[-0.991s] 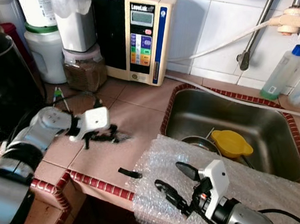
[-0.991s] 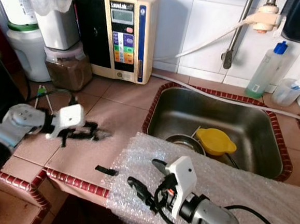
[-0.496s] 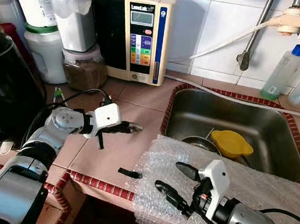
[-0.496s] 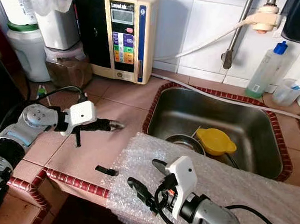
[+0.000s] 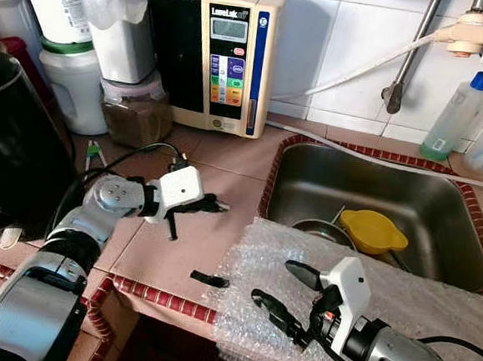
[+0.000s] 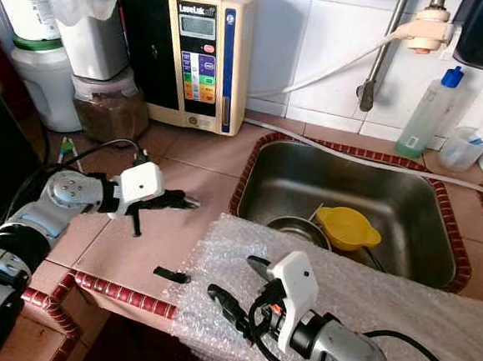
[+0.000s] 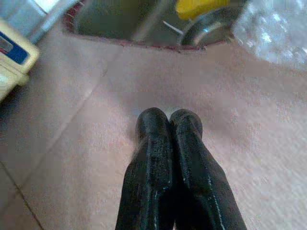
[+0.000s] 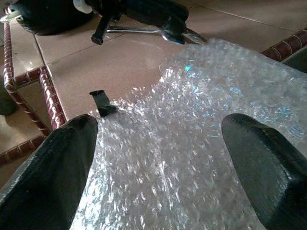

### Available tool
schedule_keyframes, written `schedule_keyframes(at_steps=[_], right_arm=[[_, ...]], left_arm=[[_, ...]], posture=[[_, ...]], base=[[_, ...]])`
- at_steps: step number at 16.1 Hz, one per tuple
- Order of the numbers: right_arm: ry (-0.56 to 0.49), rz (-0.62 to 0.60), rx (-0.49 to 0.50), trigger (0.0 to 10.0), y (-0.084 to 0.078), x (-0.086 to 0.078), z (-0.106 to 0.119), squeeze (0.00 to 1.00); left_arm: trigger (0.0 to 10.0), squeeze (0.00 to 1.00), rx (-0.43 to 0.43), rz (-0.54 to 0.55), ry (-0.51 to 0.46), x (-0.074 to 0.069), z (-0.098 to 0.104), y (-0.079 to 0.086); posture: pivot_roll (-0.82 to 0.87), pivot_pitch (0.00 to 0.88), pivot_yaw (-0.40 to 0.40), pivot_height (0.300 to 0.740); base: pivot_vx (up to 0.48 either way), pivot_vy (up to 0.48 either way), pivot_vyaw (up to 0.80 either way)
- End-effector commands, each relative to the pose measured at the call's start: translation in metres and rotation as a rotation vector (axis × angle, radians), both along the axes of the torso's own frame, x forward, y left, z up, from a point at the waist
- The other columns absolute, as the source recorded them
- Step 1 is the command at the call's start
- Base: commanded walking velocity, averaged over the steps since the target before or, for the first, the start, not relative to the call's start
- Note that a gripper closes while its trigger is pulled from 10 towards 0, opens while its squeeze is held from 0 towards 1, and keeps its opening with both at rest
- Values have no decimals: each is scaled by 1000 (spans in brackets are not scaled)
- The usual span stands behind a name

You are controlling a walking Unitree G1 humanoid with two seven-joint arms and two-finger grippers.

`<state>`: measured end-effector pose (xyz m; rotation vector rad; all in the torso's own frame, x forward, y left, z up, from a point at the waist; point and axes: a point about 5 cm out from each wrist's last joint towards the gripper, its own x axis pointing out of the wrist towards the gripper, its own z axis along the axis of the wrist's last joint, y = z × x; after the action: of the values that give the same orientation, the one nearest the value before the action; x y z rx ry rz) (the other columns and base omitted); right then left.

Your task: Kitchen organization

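Fingers of the left gripper (image 5: 210, 205) are lying pressed together with a metal utensil between them, hovering just over the tiled counter (image 5: 210, 157) and pointing toward the sink (image 5: 374, 199). In the left wrist view the two black fingers (image 7: 153, 158) are close together along their length above bare pink tile. The right gripper (image 5: 287, 291) is resting with its fingers spread wide over a sheet of bubble wrap (image 5: 433, 300), which is draping over the front edge of the counter and partly over the near rim of the sink; nothing is sitting between those fingers.

A small black piece (image 5: 209, 278) is lying on the counter just beside the left edge of the bubble wrap, well short of the sink. Inside the sink a yellow bowl (image 5: 373, 231) is sitting beside a metal bowl (image 5: 321, 231). Behind the sink's left corner a cream water ionizer (image 5: 234, 59) is standing against the wall tiles, and beyond the sink's right rear corner a clear bottle with a blue cap (image 5: 456, 118) is standing.
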<state>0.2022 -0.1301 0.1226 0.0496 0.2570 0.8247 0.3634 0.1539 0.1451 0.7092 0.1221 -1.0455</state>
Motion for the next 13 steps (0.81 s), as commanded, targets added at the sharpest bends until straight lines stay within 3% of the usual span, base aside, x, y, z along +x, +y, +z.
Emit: schedule_keyframes(at_steps=[1, 3, 4, 5, 6, 9, 12, 13], right_arm=[[-26, -1, -5, 10000, -1, 1, 5, 592], [-28, 0, -8, 10000, -1, 1, 5, 576], [-28, 0, -9, 10000, -1, 1, 5, 576], [-29, 1, -9, 10000, 0, 0, 5, 565], [-27, 2, -11, 10000, 1, 0, 4, 561], [-24, 6, -17, 10000, 1, -1, 3, 553], [-27, 7, -18, 10000, 2, 0, 3, 545], [-27, 7, -19, 10000, 1, 0, 3, 545]], left_arm=[[0, 0, -24, 17, -50, 6, 11, -2], [0, 0, -149, 139, -199, 16, 29, -11], [0, 0, -168, 156, -215, 17, 32, -11], [10000, 573, -208, 165, -215, 18, 34, -13], [10000, 1000, -225, 144, -189, 16, 32, -15], [10000, 1000, -312, 178, -162, 18, 34, -17], [10000, 1000, -245, 35, -73, 12, 32, -14], [10000, 1000, -229, 37, -80, 14, 36, -10]], posture=[[46, 31, 60, 740], [44, 33, 59, 740], [44, 33, 59, 740], [42, 34, 57, 740], [43, 35, 55, 740], [43, 36, 55, 740], [40, 36, 52, 740], [40, 37, 53, 740]], base=[[0, 0, 0], [0, 0, 0], [0, 0, 0], [0, 0, 0], [0, 0, 0], [0, 0, 0], [0, 0, 0], [0, 0, 0]])
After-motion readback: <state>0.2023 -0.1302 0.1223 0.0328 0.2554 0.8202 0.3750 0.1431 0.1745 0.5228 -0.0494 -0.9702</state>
